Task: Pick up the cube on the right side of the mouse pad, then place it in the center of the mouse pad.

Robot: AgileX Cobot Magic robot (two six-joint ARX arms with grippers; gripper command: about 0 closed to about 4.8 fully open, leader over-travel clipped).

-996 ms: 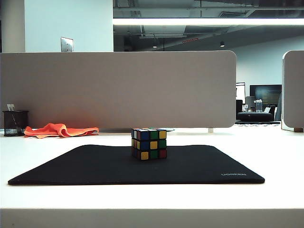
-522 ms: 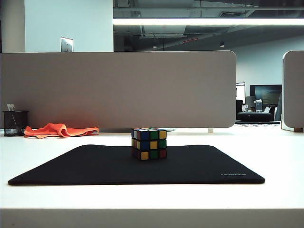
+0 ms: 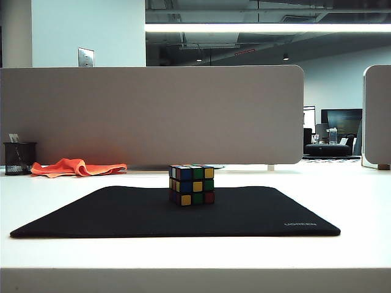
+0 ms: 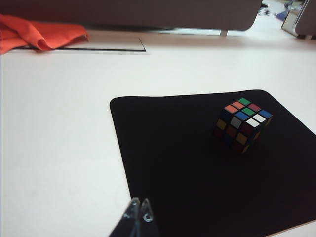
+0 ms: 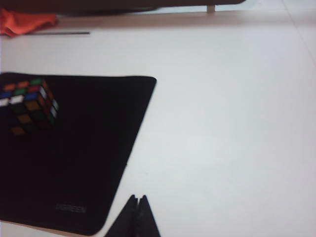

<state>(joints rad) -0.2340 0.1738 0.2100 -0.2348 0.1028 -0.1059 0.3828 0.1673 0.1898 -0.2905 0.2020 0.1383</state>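
Two grippers show only in their own wrist views, and neither appears in the exterior view. One small 3x3 puzzle cube [image 3: 192,184] with a black frame and blue, yellow, green, red and orange stickers sits upright near the middle of the large flat black rectangular mouse pad [image 3: 122,213], a little toward the pad's far edge, in the centre of the exterior frame. The pad lies flat on the white desk [image 3: 354,195], with small grey lettering at its lower right corner.

At the lower edge of the left wrist view, the left gripper [image 4: 138,211] hangs over the desk just off the near edge of the pad, its fingers [image 4: 146,213] pressed together with nothing between them. The cube [image 4: 242,124] stands well apart from them, in the right half of that frame, with bare black pad [image 4: 173,163] between.

At the lower edge of the right wrist view, the right gripper [image 5: 138,201] hovers over bare white desk [image 5: 232,123] just beside the pad's corner that bears the grey lettering. Its fingers [image 5: 143,205] are likewise pressed together and empty. The cube [image 5: 28,105] lies well away, at the left edge of that frame, slightly blurred, resting on the pad [image 5: 89,148].

An orange crumpled cloth [image 3: 76,166] lies on the desk at the left of the exterior frame, behind the pad, beside a black mesh pen cup [image 3: 19,158]. A grey partition panel [image 3: 153,113] stands across the back.
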